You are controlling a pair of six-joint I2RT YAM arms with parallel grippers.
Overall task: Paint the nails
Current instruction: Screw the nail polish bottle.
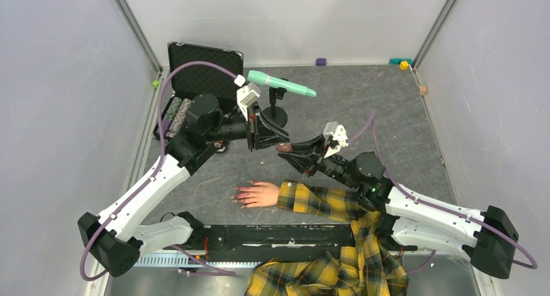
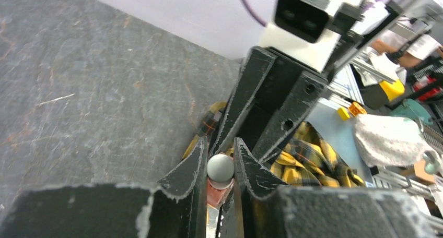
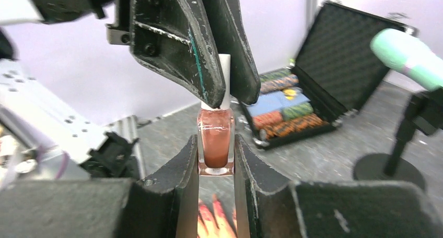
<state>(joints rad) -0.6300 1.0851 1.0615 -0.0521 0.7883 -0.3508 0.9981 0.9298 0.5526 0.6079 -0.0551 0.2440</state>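
Where the nails point(image 1: 240, 195) sit: we find them as small glossy red-pink tips on the fingers of the mannequin hand point(image 1: 261, 194). It lies flat on the table point(image 1: 389, 114) just ahead of the arm bases, fingers pointing toward the left side. In the right wrist view a few of them point(image 3: 211, 217) show at the bottom edge, under the bottle.
sleeve point(image 1: 318, 202): we see yellow plaid cloth running from the hand's wrist toward the right arm and bunching at the near edge.
polish bottle point(image 3: 215, 144): we see a small glass bottle of brownish-pink polish held in the air between the two arms, apart from the hand and beyond it.
cap point(image 3: 224, 76): white, on the bottle's neck; its rounded end point(image 2: 220, 166) faces us in the left wrist view.
right gripper point(image 3: 215, 149): we see its fingers closed on the glass body, one on each side.
left gripper point(image 3: 227, 94): it faces the right one, and we see its fingers pinched onto the cap from either side.
case point(image 1: 204, 65): black, open, foam-lined lid raised, at the far left of the table, with rows of coloured pieces inside.
green tool point(image 1: 275, 82): mint-coloured, resting across a black stand point(image 1: 279, 111) beside the case, beyond the left gripper.
blocks: one purple point(image 1: 320, 61) and one yellow point(image 1: 404, 65) at the far edge.
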